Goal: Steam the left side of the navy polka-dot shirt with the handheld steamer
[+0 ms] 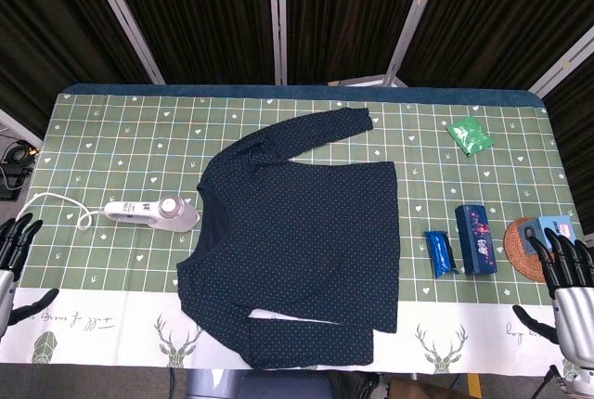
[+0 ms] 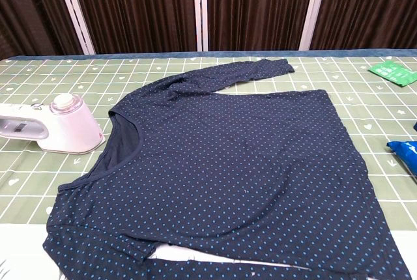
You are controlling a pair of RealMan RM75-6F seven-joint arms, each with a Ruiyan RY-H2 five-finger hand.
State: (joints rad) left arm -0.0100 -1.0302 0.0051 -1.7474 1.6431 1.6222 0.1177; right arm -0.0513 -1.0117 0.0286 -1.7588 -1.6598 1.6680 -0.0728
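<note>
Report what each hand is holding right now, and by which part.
Nothing is held. The left hand and the right hand are both empty with fingers apart at the table's near edge. The steamer lies untouched beside the shirt.

We see the shirt as soft matt cloth | steamer smooth glossy white plastic | tablecloth matt printed fabric | green packet shiny crinkled plastic | coaster rough woven.

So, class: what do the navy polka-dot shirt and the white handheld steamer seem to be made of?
Navy polka-dot shirt: soft matte knit fabric, probably cotton; it lies limp with gentle folds. White handheld steamer: smooth, slightly glossy hard plastic, judging by its moulded rounded shell.
</note>
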